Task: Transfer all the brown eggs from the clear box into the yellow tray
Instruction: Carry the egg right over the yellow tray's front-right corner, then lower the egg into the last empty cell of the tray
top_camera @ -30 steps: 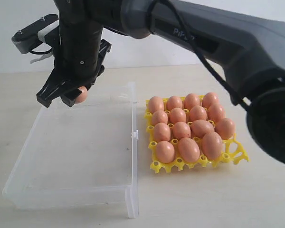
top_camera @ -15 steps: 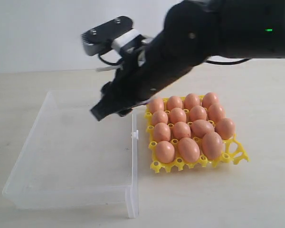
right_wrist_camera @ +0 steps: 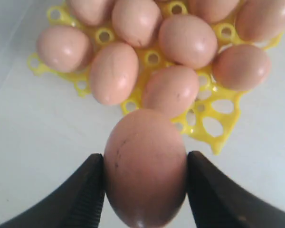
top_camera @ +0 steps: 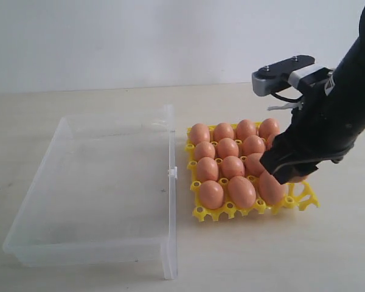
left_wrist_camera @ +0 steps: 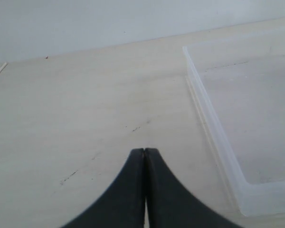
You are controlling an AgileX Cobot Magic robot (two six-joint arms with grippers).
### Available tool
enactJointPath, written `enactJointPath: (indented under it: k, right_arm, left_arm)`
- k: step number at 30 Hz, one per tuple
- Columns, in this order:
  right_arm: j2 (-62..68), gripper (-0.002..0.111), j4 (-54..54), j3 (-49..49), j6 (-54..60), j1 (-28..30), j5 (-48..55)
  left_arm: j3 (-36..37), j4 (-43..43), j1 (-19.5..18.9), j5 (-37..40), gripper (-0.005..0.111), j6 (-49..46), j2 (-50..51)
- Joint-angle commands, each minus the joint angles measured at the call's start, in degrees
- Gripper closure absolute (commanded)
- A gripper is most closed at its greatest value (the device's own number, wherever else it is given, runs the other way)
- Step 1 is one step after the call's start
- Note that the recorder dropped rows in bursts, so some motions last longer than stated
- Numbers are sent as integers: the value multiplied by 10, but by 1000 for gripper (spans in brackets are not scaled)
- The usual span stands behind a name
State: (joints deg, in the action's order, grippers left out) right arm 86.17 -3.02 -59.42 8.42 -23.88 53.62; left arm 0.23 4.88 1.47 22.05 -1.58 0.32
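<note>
Right pincer (right_wrist_camera: 145, 190) grips a brown egg (right_wrist_camera: 145, 161) above the yellow tray (top_camera: 201, 213); left pincer (left_wrist_camera: 145, 154) is closed, empty, near the clear box (left_wrist_camera: 218, 137).

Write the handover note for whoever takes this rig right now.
Right gripper: shut on one brown egg, above the near right corner of the yellow tray.
Left gripper: shut, empty, beside the clear box.
Done: the clear box shows no eggs; the other eggs sit in the tray.
Left: set the held egg in the free corner cup, then release.
</note>
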Motion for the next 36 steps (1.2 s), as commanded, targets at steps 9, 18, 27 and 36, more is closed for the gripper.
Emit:
enactJointPath:
  k: [9,18,27,36]
  right_arm:
    - [51,108,84,2,-17,7,73]
    - [116,108,137,-20,-40,14,22]
    - [135,108,138,-52,-36,14,22]
    - [136,108,146,-52,-36,14,23]
  left_arm:
    - [-2,-3,3,-4,107,1,-3]
    - [-2,-3,3,-4,107,1,-3]
    - [-2,-3,3,-4,107,1,-3]
    - [-2,-3,3,-4,107,1,-3]
